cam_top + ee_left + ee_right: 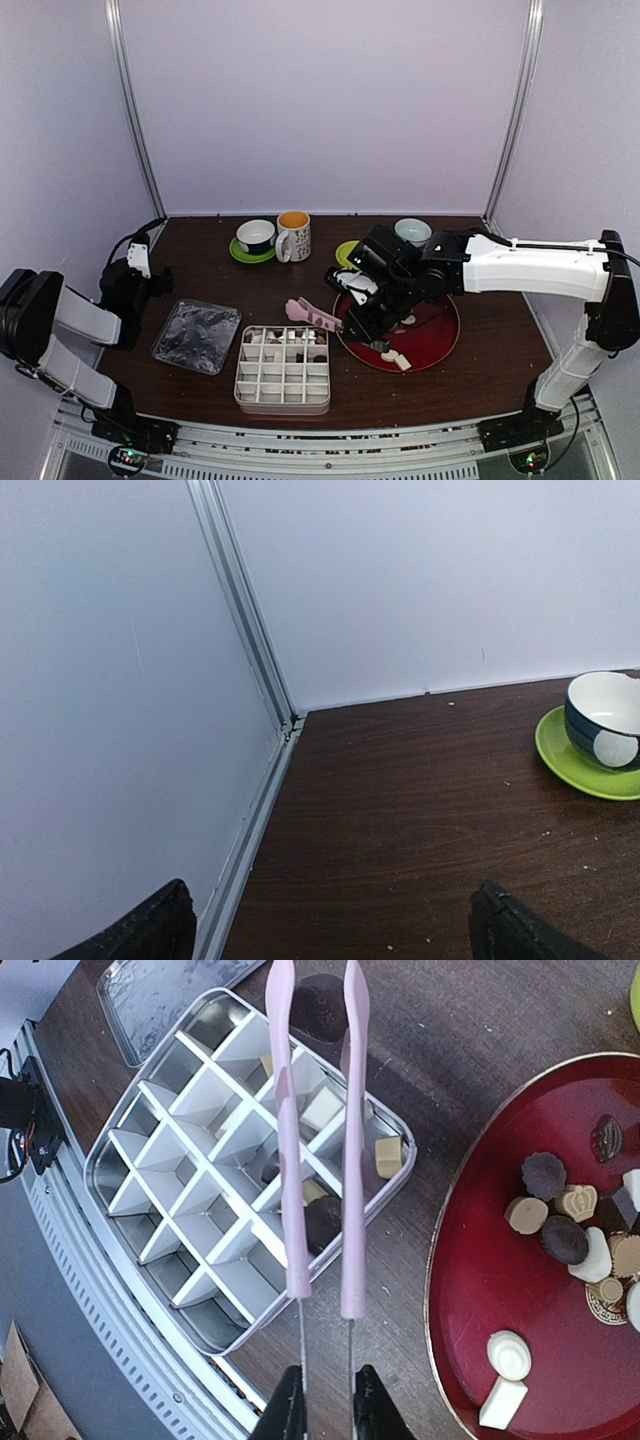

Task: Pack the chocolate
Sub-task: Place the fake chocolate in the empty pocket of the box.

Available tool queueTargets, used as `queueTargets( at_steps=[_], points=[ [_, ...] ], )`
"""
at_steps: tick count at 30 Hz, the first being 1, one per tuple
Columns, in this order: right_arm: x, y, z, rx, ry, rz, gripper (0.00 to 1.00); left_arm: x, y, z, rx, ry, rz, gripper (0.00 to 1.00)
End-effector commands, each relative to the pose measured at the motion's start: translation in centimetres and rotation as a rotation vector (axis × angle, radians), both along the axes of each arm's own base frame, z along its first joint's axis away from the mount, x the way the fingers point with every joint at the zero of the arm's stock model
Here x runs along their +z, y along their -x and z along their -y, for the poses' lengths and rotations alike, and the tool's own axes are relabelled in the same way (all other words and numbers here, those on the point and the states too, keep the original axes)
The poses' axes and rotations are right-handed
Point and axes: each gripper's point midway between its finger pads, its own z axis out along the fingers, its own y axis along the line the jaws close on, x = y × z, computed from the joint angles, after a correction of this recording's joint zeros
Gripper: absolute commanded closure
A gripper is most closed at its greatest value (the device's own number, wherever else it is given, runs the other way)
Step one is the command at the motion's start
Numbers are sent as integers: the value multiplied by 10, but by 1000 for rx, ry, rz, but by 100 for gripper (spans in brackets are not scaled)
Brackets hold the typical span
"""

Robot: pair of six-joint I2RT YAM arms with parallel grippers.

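Chocolate pieces (565, 1240) lie jumbled on red plate (480, 1290), axes mixed.

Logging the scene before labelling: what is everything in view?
box: one, white dividers, front centre
plate: one, red, right of box
chocolate: many, brown, tan, cream; most on plate, some in box
clear lid: one, left of box
tongs: one pair, pink, over box
cups: two, blue-white and pale blue, green saucers, back
mug: one, orange inside, back
left gripper: open, empty, far left
right gripper: shut on tongs
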Motion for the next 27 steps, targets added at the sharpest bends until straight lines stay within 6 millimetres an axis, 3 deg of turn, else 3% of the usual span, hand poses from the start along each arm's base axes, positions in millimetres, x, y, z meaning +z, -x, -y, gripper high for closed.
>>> queueTargets(
  at_steps=[1, 15, 27],
  points=[
    [16, -9, -22, -2, -68, 55, 84, 13, -4, -4, 14, 1, 44, 2],
    [12, -6, -44, 39, -51, 118, 84, 13, -4, -4, 13, 1, 44, 2],
    [9, 2, -43, 40, -43, 111, 84, 13, -4, -4, 14, 1, 44, 2]
  ],
)
